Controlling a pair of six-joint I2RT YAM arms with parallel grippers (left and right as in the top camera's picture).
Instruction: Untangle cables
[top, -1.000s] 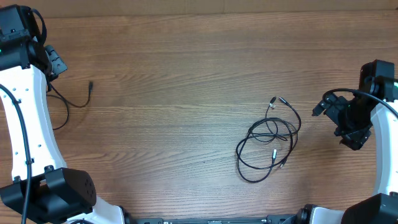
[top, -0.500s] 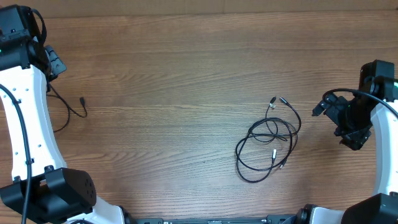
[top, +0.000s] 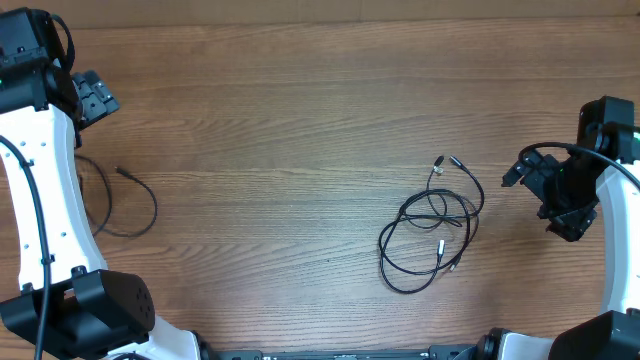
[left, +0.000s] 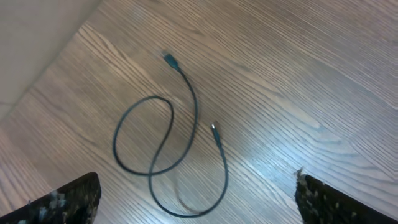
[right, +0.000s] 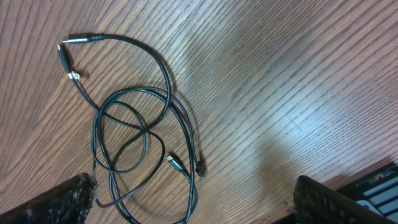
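Overhead, the left hand hangs over the far left corner of the bench. A single cable lies just beneath and beside it in a loose arc, partly hidden by the white arm. The right hand hovers off the right edge, near the tangled cables. These sit right of centre as overlapping loops with several plug ends poking out. The two lots lie well apart, which looks like sorting: freed cord to the left, knot to the right.

From the left wrist, the left hand is spread wide and grasps nothing. The single cable rests flat on the wood below in one easy curl, crossing only itself, so this one appears done.

From the right wrist, the right hand is likewise parted and empty. The tangled cables lie ahead of it with loops threaded through each other and two plugs near the middle. I judge the bunch is next.
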